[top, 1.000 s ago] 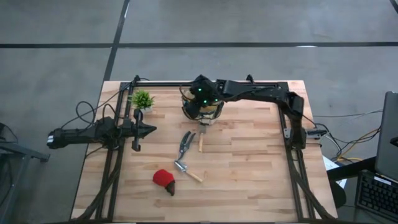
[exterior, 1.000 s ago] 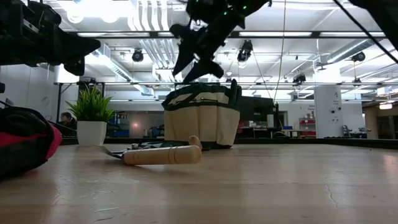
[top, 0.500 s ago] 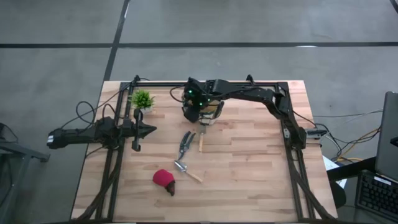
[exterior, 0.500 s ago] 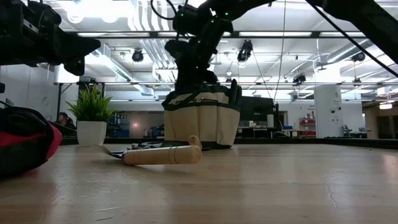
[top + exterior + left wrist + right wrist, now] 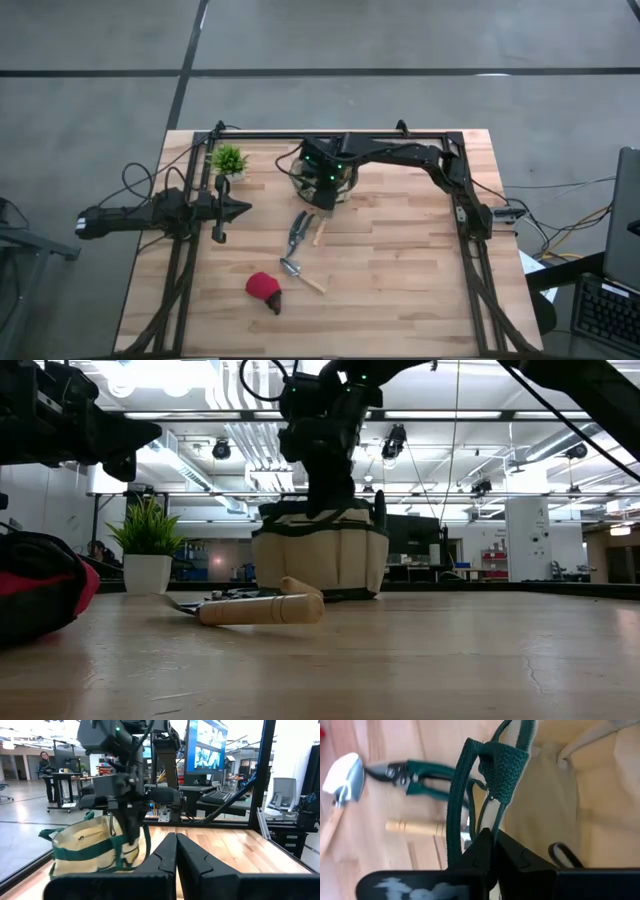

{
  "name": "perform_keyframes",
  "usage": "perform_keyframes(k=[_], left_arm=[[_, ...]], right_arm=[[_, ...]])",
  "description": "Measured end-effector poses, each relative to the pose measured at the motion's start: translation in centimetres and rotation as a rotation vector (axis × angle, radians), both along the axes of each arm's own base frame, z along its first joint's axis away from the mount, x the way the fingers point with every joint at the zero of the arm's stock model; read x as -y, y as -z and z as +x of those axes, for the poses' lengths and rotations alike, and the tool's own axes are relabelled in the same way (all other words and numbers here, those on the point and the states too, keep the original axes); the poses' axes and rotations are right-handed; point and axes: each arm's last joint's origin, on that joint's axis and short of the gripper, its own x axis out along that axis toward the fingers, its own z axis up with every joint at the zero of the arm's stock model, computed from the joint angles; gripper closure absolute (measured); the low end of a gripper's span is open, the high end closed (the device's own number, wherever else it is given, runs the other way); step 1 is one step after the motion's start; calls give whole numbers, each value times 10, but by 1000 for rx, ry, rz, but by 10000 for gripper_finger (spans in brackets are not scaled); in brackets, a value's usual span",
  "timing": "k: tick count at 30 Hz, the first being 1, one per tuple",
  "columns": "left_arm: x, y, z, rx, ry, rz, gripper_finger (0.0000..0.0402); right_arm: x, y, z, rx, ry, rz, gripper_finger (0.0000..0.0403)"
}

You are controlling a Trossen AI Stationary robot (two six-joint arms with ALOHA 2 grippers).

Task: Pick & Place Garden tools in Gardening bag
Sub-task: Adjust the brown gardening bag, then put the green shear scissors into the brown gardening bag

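The tan gardening bag (image 5: 320, 560) with green trim stands at the table's far middle. My right gripper (image 5: 494, 834) is shut and points steeply down at the bag's mouth, beside a green carry handle (image 5: 506, 767). In front of the bag lie green-handled pruners (image 5: 298, 230), a wooden-handled trowel (image 5: 319, 233) and a second trowel (image 5: 297, 272). Nearer the front edge lies the red dark-tipped item (image 5: 265, 290). My left gripper (image 5: 246, 208) waits shut at the table's left, pointing level. My right gripper comes at the bag from above, slanting down. Its shut fingertips (image 5: 485, 840) meet right at the lower end of the green handle strap (image 5: 492, 820). Whether the strap is caught between them or only lies against them, I cannot tell. The bag stands on the table.
A small green potted plant (image 5: 229, 160) stands at the far left, behind my left gripper. Black frame rails (image 5: 470, 260) run along the table's left, right and far sides. Bare wood lies to the right of the tools.
My right gripper has shut from wide open, tipped and rolled until it points steeply down, and sunk onto the bag's mouth. The bag has shifted a little and looks squatter. The wooden-handled trowel lying against it has swung to a slant.
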Motion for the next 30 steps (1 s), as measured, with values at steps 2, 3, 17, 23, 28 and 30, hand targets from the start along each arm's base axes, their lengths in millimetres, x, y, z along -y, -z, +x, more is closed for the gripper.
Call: perform_keyframes(k=[2, 3, 17, 23, 28, 30], left_arm=[[0, 0, 0, 0, 0, 0, 392], [0, 0, 0, 0, 0, 0, 392], [0, 0, 0, 0, 0, 0, 392], [0, 0, 0, 0, 0, 0, 392], [0, 0, 0, 1, 0, 0, 392], [0, 0, 0, 1, 0, 0, 392]], right_arm=[[-5, -1, -1, -14, -29, -3, 394], [-7, -1, -2, -23, -38, -3, 394], [-16, -12, -8, -30, 5, 11, 394], [-16, -26, -12, 7, 5, 4, 394], [-17, -40, -14, 54, 15, 1, 368], [-17, -42, -14, 57, 28, 5, 350]])
